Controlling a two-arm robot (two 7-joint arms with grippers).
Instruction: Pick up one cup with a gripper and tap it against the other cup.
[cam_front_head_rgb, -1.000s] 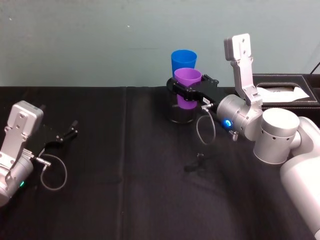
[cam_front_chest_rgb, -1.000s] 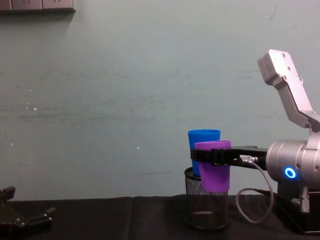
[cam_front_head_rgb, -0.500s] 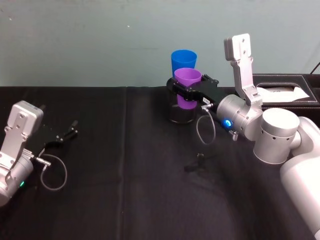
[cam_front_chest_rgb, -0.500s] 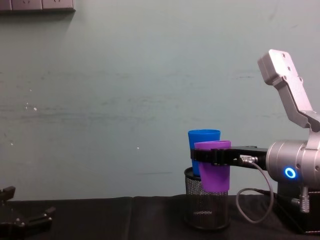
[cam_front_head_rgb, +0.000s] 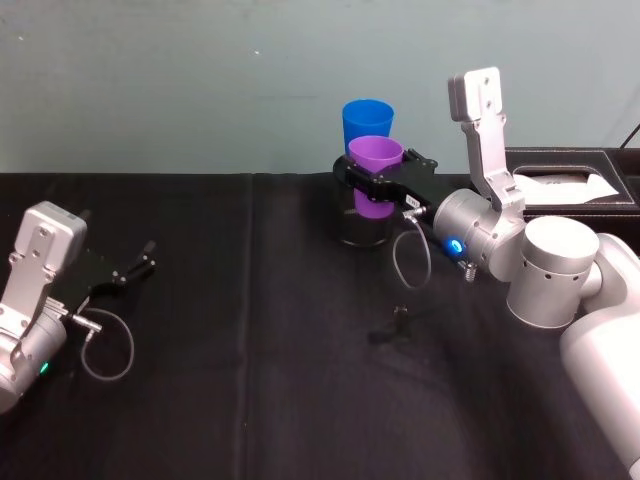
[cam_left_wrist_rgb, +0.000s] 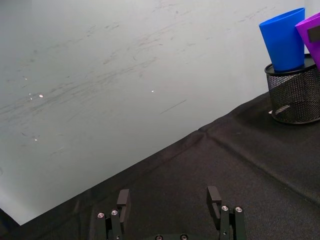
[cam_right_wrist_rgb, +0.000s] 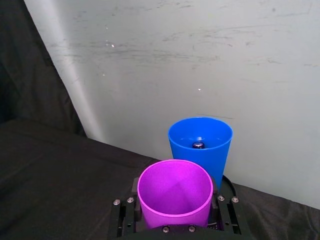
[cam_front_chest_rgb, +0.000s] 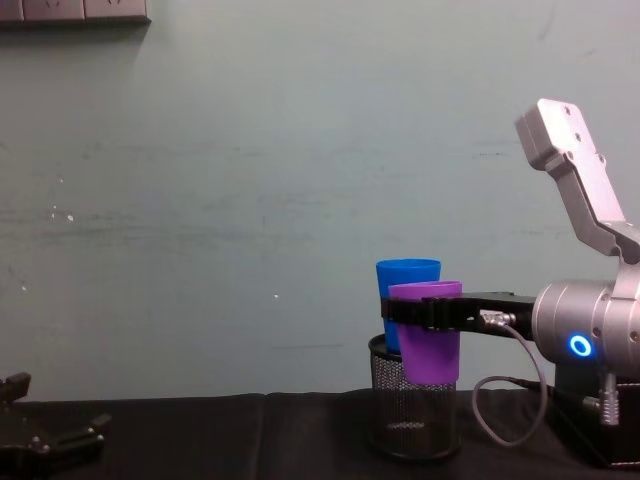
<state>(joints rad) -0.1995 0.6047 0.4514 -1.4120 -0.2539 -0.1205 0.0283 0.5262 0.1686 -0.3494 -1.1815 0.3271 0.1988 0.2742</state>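
Purple cup (cam_front_head_rgb: 375, 160), clamped in right gripper (cam_front_head_rgb: 378, 187) jaws, overlaps blue cup (cam_front_chest_rgb: 405, 285); left gripper (cam_left_wrist_rgb: 170, 205) jaws open.

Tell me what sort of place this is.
Probably a robot test bench in a lab or office: black cloth-covered table, bare pale green wall, and a black mesh pen holder with a black tissue box.

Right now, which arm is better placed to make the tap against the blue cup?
The right. Its pincer is clamped on the purple cup, held up beside the blue cup standing in the mesh pen holder. The left pincer lies open, far across the table.
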